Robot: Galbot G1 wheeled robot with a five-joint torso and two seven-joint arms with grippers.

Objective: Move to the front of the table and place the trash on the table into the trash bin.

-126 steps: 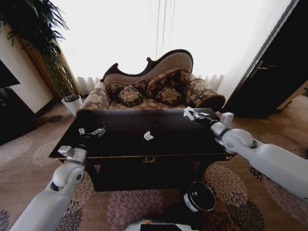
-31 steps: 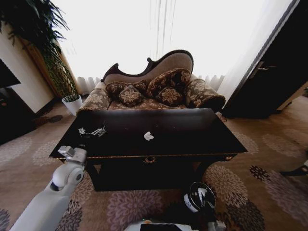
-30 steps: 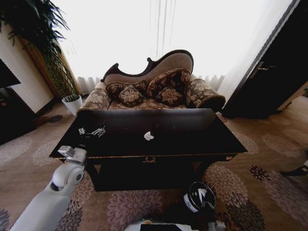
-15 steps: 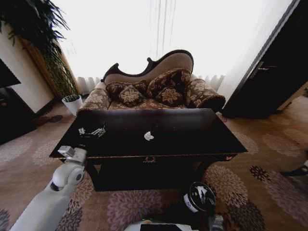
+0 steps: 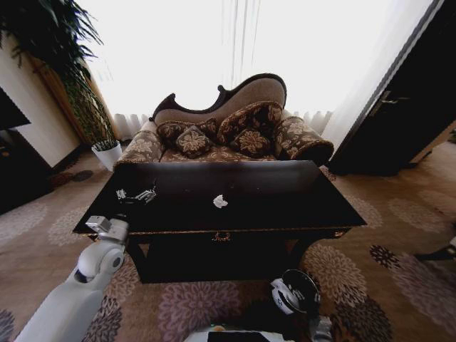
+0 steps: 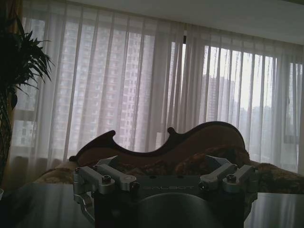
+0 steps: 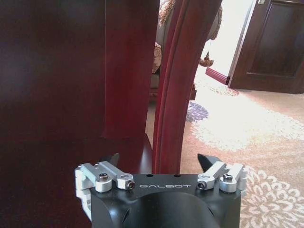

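The table [image 5: 285, 206] sits square ahead in the head view, dark and glossy, with the sofa [image 5: 235, 132] behind it and bright curtains [image 5: 214, 50] beyond. One white paper wad [image 5: 220, 201] lies near the middle of the top, on its own. Over at the table's left end, the left gripper [image 5: 142, 194] hovers by the edge, its arm [image 5: 78, 285] running up from the lower left corner. Down on the carpet [image 5: 370, 249], just in front of the table's right front leg, stands the bin [image 5: 296, 293], black with a pale rim and a white label, and there's something white inside it.

Switch to the left wrist view: the gripper [image 6: 166, 164] looks across the tabletop at the sofa back and curtains, its jaws spread wide, nothing between them. A plant [image 6: 19, 71] shows at one side.

The right wrist view offers what the head view doesn't: the right gripper [image 7: 159, 161] is down low, right up against a curved reddish-brown table leg [image 7: 173, 85], jaws apart and empty, patterned carpet and a dark door [image 7: 275, 45] beyond it.
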